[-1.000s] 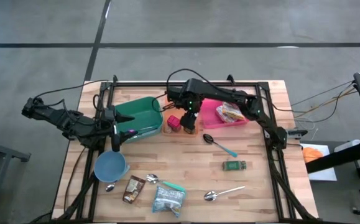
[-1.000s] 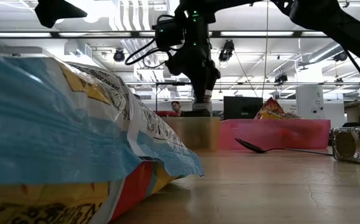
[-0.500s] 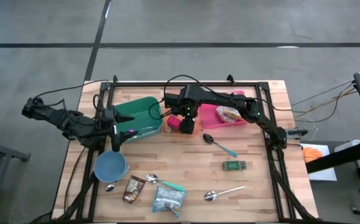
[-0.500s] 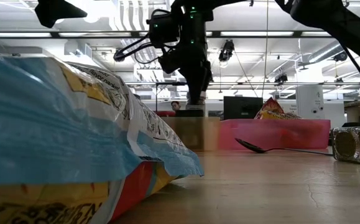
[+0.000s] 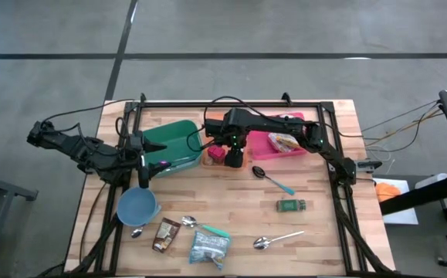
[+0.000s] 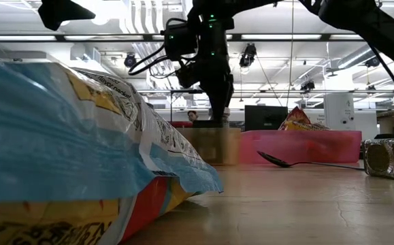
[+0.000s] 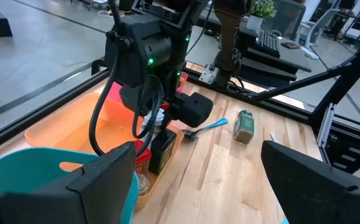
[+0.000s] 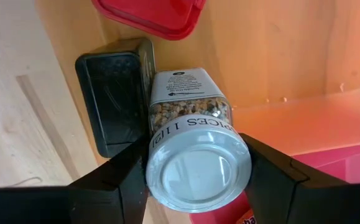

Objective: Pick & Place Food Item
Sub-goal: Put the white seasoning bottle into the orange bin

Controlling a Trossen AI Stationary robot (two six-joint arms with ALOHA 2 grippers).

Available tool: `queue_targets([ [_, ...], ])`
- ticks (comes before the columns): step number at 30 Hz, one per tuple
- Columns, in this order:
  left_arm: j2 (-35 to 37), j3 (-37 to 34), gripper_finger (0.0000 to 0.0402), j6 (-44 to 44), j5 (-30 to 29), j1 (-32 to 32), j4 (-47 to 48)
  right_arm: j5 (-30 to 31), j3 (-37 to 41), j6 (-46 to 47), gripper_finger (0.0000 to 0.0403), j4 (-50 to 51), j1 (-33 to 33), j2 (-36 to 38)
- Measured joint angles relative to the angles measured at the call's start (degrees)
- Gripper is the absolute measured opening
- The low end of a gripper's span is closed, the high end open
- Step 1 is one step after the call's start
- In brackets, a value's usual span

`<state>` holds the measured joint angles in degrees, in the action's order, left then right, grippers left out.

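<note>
Right gripper (image 5: pixel 235 150) of mine sits over the orange bin (image 8: pixel 279 56) at the table's far middle, between the green bin (image 5: pixel 178 137) on its left and the pink bin (image 5: pixel 273 150) on its right. A second ago my wrist was a little further back and higher; since then I have moved slightly toward the table's near edge and come down, with the spice jar (image 8: pixel 195 140) between the fingers. I read that as the grasped jar being lowered into the bin and the release coming next.

From my wrist camera the jar fills the gap: its round white lid faces me, and my two fingers (image 8: pixel 114 180) stand one on each side of it, right against the lid. They are parted about the jar's width. I judge them around the jar, but I cannot tell whether they are still pressing it.

The jar stands inside the orange bin, touching a black tin (image 8: pixel 111 102) on one side, with a red lid (image 8: pixel 148 12) just beyond it. That tight packing is my worry: one finger has little room beside the tin.

My left gripper (image 5: pixel 142 179) waits with fingers wide apart at the table's left, beside the green bin and just above the blue cup (image 5: pixel 136 207).
</note>
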<state>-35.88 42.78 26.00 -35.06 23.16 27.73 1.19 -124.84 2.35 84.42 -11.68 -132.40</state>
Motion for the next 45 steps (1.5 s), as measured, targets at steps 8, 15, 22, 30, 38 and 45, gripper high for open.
queue_targets([
  [8,0.0,0.0,0.0347,0.0,0.1,0.0,0.0,-0.2,-0.4,0.9,0.0206,0.2,0.0,0.0],
  [15,0.0,0.0,0.0347,0.0,0.1,0.0,0.1,-1.3,-0.4,3.6,0.0206,0.3,-0.1,0.0],
  [22,0.0,0.0,0.0346,0.1,0.1,0.0,0.5,-2.9,-0.4,4.1,0.0206,0.3,-0.1,0.0],
  [30,0.0,0.0,0.0346,0.1,0.1,0.0,0.5,-2.9,-0.4,3.7,0.0206,0.5,-0.1,0.0],
  [38,0.0,0.0,0.0346,0.5,0.1,0.0,0.9,-2.8,-0.4,3.3,0.0206,0.5,-0.1,0.0],
  [45,0.0,0.0,0.0346,1.0,0.1,0.0,1.5,-2.7,-0.4,3.1,0.0206,0.4,-0.1,0.0],
])
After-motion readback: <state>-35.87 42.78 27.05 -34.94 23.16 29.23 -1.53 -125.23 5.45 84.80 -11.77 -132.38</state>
